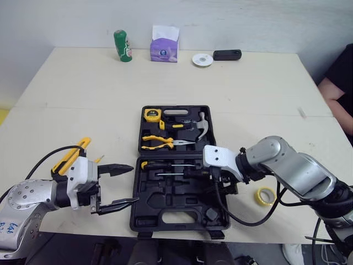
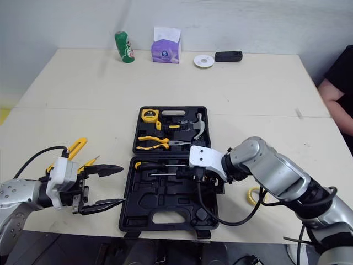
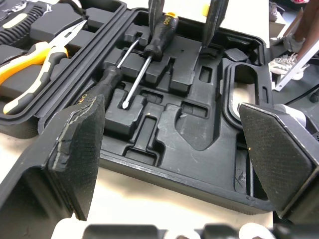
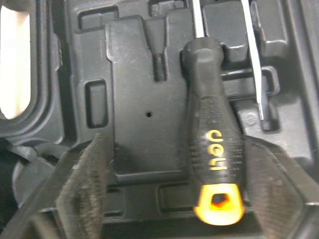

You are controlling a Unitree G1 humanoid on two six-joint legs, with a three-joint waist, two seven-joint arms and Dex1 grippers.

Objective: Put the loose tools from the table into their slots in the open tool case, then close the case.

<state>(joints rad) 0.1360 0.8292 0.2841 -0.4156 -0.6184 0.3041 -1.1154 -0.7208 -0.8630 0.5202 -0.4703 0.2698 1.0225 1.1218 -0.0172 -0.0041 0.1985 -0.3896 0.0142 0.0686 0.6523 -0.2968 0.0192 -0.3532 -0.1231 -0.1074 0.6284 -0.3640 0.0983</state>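
The screwdriver (image 4: pixel 213 144) is seen seated in the tool case (image 4: pixel 134 74) between the widely parted fingers (image 4: pixel 82 189) of the right gripper (image 4: pixel 172 169), its long axis running along them, unclamped.

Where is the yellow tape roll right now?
In the left eye view, the yellow tape roll lies on the table right of the tool case, beneath the right arm.

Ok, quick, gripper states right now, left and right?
Left gripper: open, empty, beside the tool case.
Right gripper: open, fingers either side of the screwdriver handle lying in the case, not clamped.
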